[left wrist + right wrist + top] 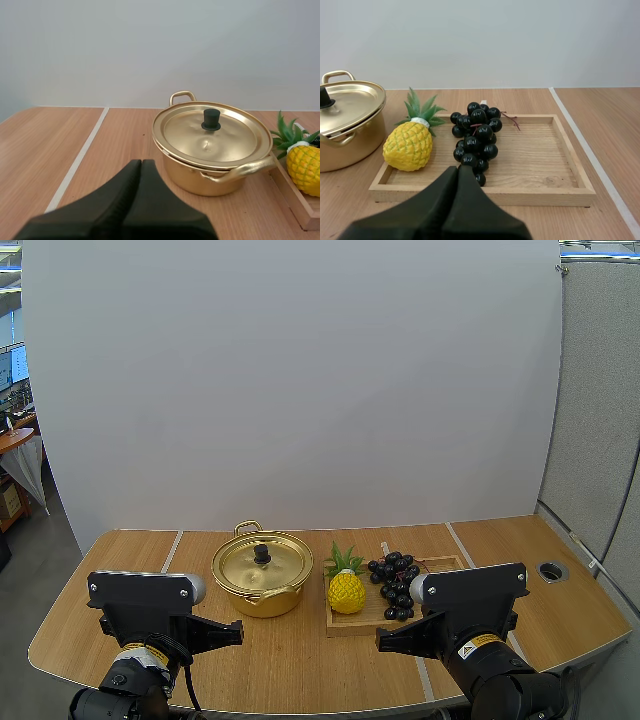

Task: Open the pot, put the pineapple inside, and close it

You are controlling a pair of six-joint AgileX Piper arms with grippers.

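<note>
A gold pot (261, 575) (212, 150) (345, 127) stands mid-table with its lid (212, 134) on and a black knob (262, 553) (211, 119) on top. A yellow pineapple (346, 585) (410, 142) (305, 167) with green leaves lies in the wooden tray (345, 627) (530, 162), just right of the pot. My left gripper (235, 633) (141, 167) is shut on nothing, well above the table and in front of the pot. My right gripper (383, 642) (458, 172) is shut too, in front of the tray's near edge.
A bunch of dark grapes (393, 583) (476, 137) lies in the tray beside the pineapple. A round cable hole (552, 570) sits at the table's right end. Bare wood stretches left of the pot and along the front edge.
</note>
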